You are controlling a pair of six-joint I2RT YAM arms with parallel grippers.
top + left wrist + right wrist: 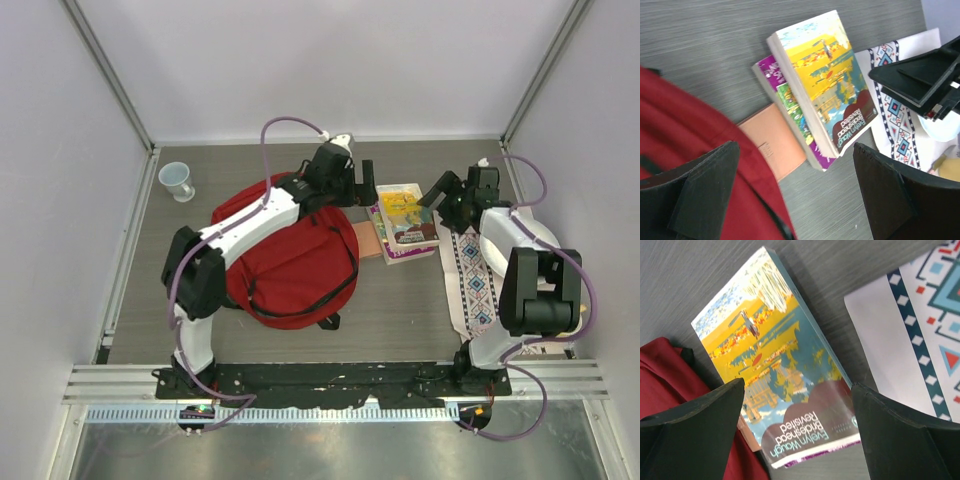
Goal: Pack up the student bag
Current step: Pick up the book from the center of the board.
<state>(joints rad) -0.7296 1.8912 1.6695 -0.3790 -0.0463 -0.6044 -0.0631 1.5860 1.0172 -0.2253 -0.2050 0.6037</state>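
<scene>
Hovering above the yellow-and-teal paperback book (pixel 785 365), jaws spread wide and empty: left gripper (pixel 795 160) and right gripper (pixel 797 395). Lying flat on the grey counter (pixel 400 300) just beside it: large red fabric backpack (pixel 290 260). Likely to collide if reaching for one book together; could also shove the stack askew.

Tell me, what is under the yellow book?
A purple book lies under the yellow book, with only a strip of its cover showing. The rest of that cover is hidden.

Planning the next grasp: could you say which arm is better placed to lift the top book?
Probably right: the open right gripper frames the top book closely; the left gripper straddles the backpack's edge.
</scene>
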